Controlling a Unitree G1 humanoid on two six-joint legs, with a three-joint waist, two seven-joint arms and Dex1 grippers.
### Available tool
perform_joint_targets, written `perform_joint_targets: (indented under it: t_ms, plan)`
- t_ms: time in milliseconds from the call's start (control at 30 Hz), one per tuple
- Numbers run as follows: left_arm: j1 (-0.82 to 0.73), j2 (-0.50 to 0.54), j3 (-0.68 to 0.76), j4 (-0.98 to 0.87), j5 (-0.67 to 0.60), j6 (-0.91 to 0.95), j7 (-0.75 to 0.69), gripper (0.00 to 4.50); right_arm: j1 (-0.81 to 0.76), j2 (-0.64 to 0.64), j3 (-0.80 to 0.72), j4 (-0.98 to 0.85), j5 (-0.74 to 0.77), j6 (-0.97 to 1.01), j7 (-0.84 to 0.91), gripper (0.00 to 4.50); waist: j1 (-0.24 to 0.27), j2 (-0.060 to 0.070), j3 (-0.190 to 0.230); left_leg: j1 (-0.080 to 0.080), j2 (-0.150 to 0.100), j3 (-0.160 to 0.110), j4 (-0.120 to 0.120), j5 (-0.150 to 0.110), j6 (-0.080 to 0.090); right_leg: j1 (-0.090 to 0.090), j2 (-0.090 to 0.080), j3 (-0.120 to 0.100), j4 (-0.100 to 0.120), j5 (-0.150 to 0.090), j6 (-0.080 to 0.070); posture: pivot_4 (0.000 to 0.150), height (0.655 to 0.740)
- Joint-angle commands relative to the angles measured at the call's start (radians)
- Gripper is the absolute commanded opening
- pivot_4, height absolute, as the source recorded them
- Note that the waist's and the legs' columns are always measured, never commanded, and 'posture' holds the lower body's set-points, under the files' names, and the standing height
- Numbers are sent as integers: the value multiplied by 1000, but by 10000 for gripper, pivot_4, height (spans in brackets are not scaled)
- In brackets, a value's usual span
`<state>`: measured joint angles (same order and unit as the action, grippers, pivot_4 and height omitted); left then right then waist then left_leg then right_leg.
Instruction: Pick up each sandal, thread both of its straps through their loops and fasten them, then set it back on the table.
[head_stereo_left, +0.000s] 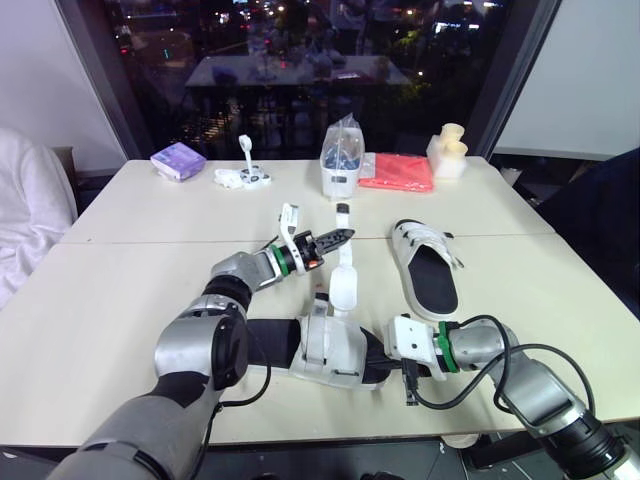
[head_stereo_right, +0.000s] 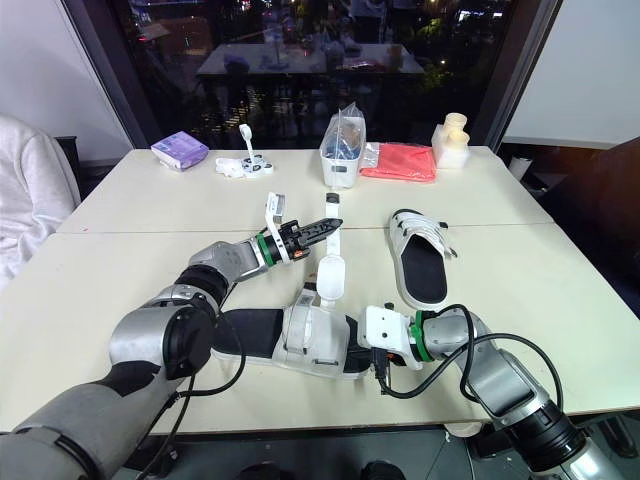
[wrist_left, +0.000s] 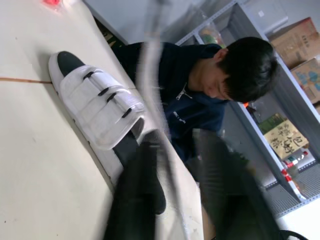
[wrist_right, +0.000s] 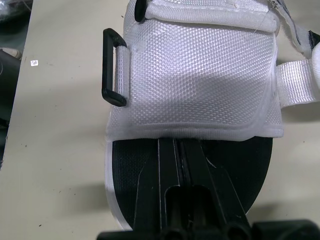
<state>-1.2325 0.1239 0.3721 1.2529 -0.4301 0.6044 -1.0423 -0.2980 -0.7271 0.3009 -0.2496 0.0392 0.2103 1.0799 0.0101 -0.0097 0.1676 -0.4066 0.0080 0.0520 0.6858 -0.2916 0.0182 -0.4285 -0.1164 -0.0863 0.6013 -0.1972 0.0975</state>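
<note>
**Item under work:** the near sandal lies flat on the tabletop, close in front of the robot. Its long axis runs across the robot from left to right.

**Strap:** one white strap stands open. It rises off the far side of the upper and points away from the robot.

**Loop:** the black loop sits on the opposite edge of the upper from where the webbing leaves, and it is empty. In my judgement the strap end must be carried back over the upper toward the robot to reach it.

**Left gripper**: the fingers are closing on the strap partway along its length, but do not hold it yet. This arm is the nearer one to the free end.

**Right gripper**: the fingers are drawn narrow and lie along the black insole at the sandal's right end, in line with its long axis. I cannot tell whether they pinch anything or only bear on the insole.

**Second sandal**: it lies well apart to the right, lengthwise away from the robot, with its straps lying closed across the upper.
</note>
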Motion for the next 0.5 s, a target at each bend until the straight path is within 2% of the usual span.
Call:
perform_joint_targets:
  t_ms: [33,100,200,233,300,400,500]
  plan:
    - [-38,14,-1,-59,-23,16,-71,191,-5,0,15,8,-12,-3,6,0,0,0,0,0,0,0,0,0,0,0,0,0,0,0,0,1500,7400]
    - [-32,19,-31,-89,-12,29,-131,191,-7,1,16,9,-12,-3,7,0,0,0,0,0,0,0,0,0,0,0,0,0,0,0,0,1500,7400]
    - [19,34,-165,-245,35,24,-305,191,-8,2,21,12,-19,-8,5,0,-1,0,0,0,0,1,0,1,-1,0,0,0,0,0,0,1500,7400]
    - [48,44,-207,-328,30,41,-357,191,-8,4,24,12,-22,-9,4,0,-2,0,0,0,0,1,0,1,-2,0,0,0,0,0,0,1500,7400]
    - [165,95,-345,-613,32,40,-473,191,-9,6,29,14,-27,-14,3,0,-9,1,0,0,0,1,0,1,-2,0,0,0,0,0,0,1500,7400]
    - [265,146,-434,-846,20,42,-509,191,-11,6,31,20,-28,-20,4,0,-13,1,0,1,1,-1,0,2,-3,0,0,0,3,0,0,1500,7400]
    - [385,214,-514,-1057,55,-123,-555,191,-14,2,32,28,-32,-31,10,0,-7,0,0,1,1,-1,1,2,-3,0,0,0,3,0,-1,1500,7400]
